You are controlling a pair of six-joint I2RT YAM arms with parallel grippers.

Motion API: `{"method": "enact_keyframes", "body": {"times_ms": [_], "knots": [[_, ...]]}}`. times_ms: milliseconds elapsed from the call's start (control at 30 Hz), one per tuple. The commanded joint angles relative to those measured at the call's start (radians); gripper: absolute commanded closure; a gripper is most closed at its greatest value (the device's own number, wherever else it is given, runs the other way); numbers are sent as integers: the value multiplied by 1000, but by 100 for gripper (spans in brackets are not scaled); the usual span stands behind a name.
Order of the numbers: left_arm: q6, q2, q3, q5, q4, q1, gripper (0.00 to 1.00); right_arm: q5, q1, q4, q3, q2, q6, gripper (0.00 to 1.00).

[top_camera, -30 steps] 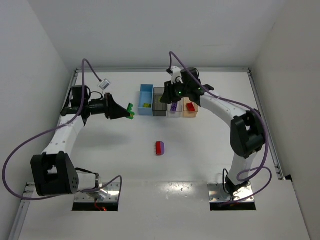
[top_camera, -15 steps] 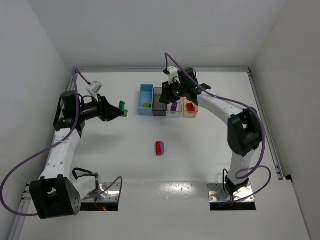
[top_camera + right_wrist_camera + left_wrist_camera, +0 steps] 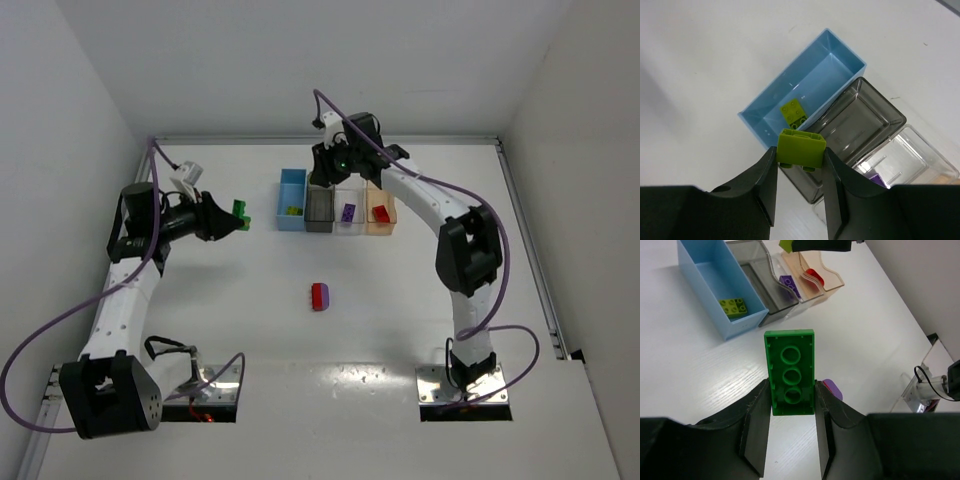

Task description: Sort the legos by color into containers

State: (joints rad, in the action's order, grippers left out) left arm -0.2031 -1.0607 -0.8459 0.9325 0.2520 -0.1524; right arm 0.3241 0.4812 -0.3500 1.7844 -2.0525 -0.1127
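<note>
at the left, a dark green brick (image 3: 790,371) is clamped by its near end between the fingers of the left gripper (image 3: 791,400). it is held in the air well to the left of the bins, with its hollow underside turned to the wrist camera. four bins are lined up side by side at the far part of the table (image 3: 420,300). the blue bin (image 3: 805,80) is first in the row, and one yellow-green brick (image 3: 794,113) is seen lying on its floor. a second yellow-green brick (image 3: 801,149) is grasped between the fingers of the right gripper (image 3: 800,155), which is held above the seam where the blue bin and the grey bin (image 3: 860,125) meet. a red and purple pair of bricks (image 3: 319,296) is seen on the open table, nearer the arm bases and well apart from the row. next in the row, a purple brick (image 3: 347,212) is held in the clear bin (image 3: 348,192). at the right end, a red brick (image 3: 380,213) is lying in the pale orange bin (image 3: 379,230).
</note>
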Motion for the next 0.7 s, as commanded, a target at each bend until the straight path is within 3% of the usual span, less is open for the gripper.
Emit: {"method": "enact_keyframes", "body": {"times_ms": [0, 200, 667], "knots": [[16, -24, -35, -24, -34, -10, 100, -23, 7, -43, 64, -70, 28, 100], [25, -70, -67, -24, -34, -10, 100, -33, 7, -43, 136, -153, 28, 100], [34, -140, -67, -34, -34, -10, 100, 72, 37, -43, 224, -146, 57, 100]]}}
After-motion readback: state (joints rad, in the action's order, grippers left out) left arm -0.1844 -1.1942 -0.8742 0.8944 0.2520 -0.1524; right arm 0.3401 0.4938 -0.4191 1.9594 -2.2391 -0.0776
